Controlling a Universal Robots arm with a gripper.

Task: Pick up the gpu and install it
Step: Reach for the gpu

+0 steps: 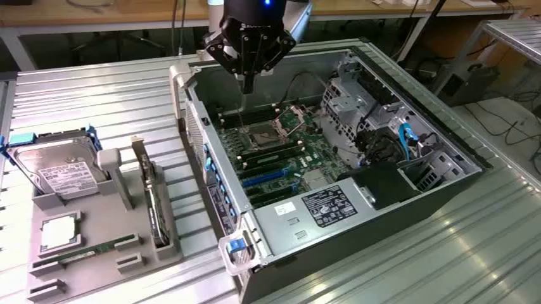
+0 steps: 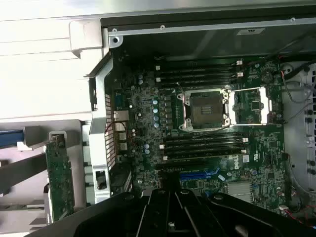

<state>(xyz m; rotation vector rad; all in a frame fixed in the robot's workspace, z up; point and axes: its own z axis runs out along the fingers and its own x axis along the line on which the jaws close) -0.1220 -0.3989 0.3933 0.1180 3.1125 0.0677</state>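
So, gripper point(image 1: 247, 85) pinched together, empty, hovering over open computer case point(image 1: 338, 253); gpu point(image 1: 154, 202) upright in gray holder point(image 1: 101, 221).

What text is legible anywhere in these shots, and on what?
"DELL" (likely): white print on the motherboard.
Too blurred to read: hard drive label.
Too blurred to read: black label on the silver cover.

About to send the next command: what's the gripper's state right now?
Gripper: closed, holding nothing, above the open computer case. The gpu sits in the grey tray.
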